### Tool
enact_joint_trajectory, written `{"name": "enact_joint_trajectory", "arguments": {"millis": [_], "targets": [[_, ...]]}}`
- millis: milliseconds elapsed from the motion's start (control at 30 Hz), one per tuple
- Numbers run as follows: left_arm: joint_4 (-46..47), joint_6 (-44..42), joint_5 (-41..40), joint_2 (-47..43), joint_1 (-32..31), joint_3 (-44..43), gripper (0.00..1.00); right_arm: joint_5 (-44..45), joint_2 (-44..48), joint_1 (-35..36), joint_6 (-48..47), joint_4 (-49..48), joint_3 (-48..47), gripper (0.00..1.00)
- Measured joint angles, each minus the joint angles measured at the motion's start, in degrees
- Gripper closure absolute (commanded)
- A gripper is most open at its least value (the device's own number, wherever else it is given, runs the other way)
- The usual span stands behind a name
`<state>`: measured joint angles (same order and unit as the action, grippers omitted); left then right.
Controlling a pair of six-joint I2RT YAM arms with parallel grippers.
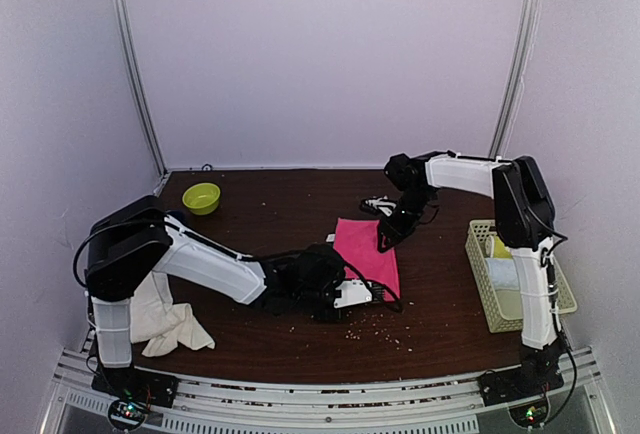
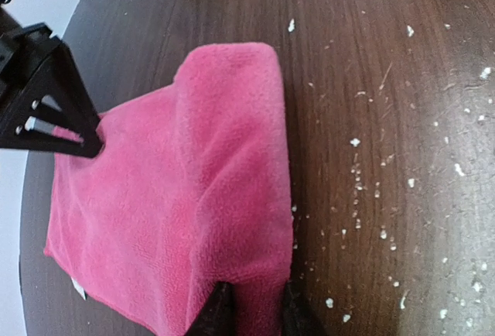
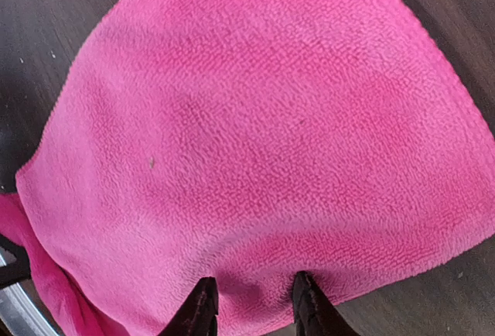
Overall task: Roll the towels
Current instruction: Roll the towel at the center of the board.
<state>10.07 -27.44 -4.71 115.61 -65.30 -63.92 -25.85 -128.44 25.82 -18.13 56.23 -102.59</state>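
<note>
Pinching the pink towel at its near end with the left gripper, closing narrowly on a raised fold of cloth that is bulging up between the two dark fingers. Holding one long edge of the towel up as a soft rounded ridge and leaving the rest spread flat on the dark wooden table, about the middle of it.

Reaching down onto the right edge of the same towel with the right gripper, keeping a narrow gap between the fingertips with pink cloth filling that gap. Not showing clearly whether those jaws are actually clamping the cloth or only straddling it, so leaving that as impossible to tell. Facing each other across the towel, near end against right edge.

Lying crumpled at the near left corner, just beside the left arm's base and well apart from the pink one: the cream towel, untouched by either gripper.

Sitting at the far left, a small green bowl. Standing at the right edge beside the right arm, a pale basket with rolled cloth inside. Speckling the wood near the pink towel, pale crumbs.
</note>
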Motion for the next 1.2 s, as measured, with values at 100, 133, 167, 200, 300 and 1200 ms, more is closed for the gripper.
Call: {"name": "enact_joint_trajectory", "arguments": {"millis": [100, 133, 167, 200, 300, 1200], "targets": [[-2.4, 1.2, 1.3, -0.9, -0.1, -0.3, 0.8, 0.3, -2.4, 2.7, -0.1, -0.4, -3.5, 0.65], [-3.0, 1.6, 1.6, -1.5, -0.1, -0.3, 0.8, 0.3, -3.4, 3.8, -0.1, -0.4, -4.8, 0.65], [-3.7, 2.0, 1.9, -1.8, -0.1, -0.3, 0.8, 0.3, -4.1, 4.9, -0.2, -0.5, -6.1, 0.65], [-4.4, 2.3, 2.1, -2.2, -0.2, -0.3, 0.8, 0.3, -4.6, 5.8, -0.3, -0.7, -6.8, 0.65], [-6.4, 3.6, 2.1, -2.4, -0.2, -0.8, 0.81, 0.2, -6.0, 8.0, -0.8, -0.7, -9.1, 0.65], [-21.7, 22.7, 32.4, 8.2, 14.1, -18.1, 0.81, -17.8, 46.4, -0.4, -20.9, -5.6, 31.0, 0.58]]}}
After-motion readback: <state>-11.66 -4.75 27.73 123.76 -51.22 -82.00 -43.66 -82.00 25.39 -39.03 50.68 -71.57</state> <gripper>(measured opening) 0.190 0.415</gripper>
